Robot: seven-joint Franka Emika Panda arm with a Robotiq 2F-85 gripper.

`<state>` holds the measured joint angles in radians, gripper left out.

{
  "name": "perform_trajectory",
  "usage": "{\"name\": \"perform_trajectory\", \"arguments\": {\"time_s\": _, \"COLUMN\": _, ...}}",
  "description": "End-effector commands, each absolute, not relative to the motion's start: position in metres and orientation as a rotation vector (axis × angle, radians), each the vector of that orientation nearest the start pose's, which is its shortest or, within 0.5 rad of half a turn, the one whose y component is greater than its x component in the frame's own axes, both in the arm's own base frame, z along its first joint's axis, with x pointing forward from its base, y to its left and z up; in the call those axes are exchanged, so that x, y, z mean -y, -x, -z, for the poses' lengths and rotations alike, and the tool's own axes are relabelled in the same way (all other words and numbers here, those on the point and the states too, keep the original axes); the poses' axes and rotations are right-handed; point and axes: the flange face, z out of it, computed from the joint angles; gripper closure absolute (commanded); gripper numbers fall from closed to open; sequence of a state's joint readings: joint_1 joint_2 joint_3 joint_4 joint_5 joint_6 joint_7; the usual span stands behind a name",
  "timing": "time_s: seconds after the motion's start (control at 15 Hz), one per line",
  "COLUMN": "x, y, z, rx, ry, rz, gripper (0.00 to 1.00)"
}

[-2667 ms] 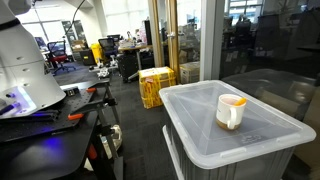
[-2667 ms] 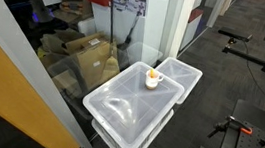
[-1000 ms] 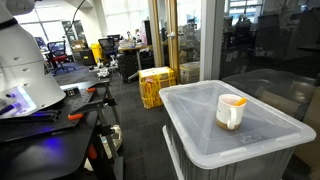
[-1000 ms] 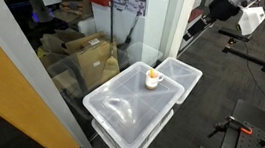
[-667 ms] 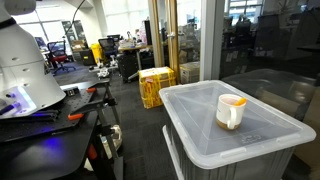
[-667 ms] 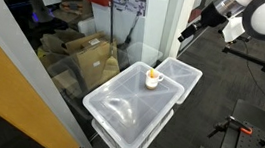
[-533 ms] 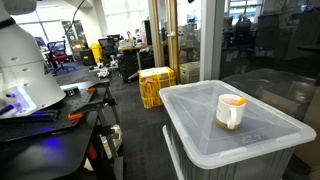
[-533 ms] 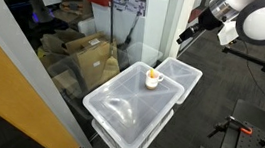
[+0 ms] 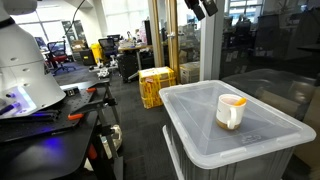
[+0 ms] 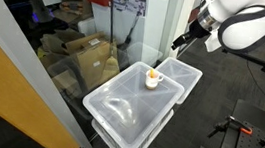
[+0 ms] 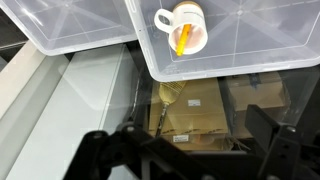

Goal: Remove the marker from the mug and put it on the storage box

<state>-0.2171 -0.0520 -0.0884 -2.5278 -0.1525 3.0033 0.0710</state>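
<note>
**Approach step: gripper high, marker not yet taken from the mug.**

The box [image 9: 200, 125] stands apart from the desk's [image 9: 55, 118] edge. The gripper [image 10: 184, 40] hangs high above and to one side of it, fingers spread wide and empty. The mug [image 10: 153, 78] stands upright near a corner of the lid, with the marker [image 11: 181, 40] leaning inside. The next move likely calls for descending over the mug's mouth, setting the fingers across the marker's upper end, closing and lifting straight. Only the wrist view shows the marker's shape. Both exterior views show just an orange tint, but they show the gripper's height.
</note>
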Motion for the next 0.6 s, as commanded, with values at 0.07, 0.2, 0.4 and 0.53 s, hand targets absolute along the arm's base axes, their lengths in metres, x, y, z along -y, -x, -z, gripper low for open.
{"name": "perform_trajectory", "arguments": {"time_s": 0.07, "x": 0.149, "y": -0.499, "z": -0.328, "rx": -0.391, "ry": 3.131, "rz": 0.830, "gripper": 0.00}}
{"name": "perform_trajectory", "arguments": {"time_s": 0.2, "x": 0.149, "y": -0.504, "z": -0.318, "rx": -0.388, "ry": 3.138, "rz": 0.801, "gripper": 0.00}}
{"name": "perform_trajectory", "arguments": {"time_s": 0.4, "x": 0.150, "y": -0.511, "z": -0.298, "rx": -0.384, "ry": 3.147, "rz": 0.761, "gripper": 0.00}}
{"name": "perform_trajectory", "arguments": {"time_s": 0.53, "x": 0.149, "y": -0.516, "z": -0.286, "rx": -0.396, "ry": 3.149, "rz": 0.729, "gripper": 0.00}}
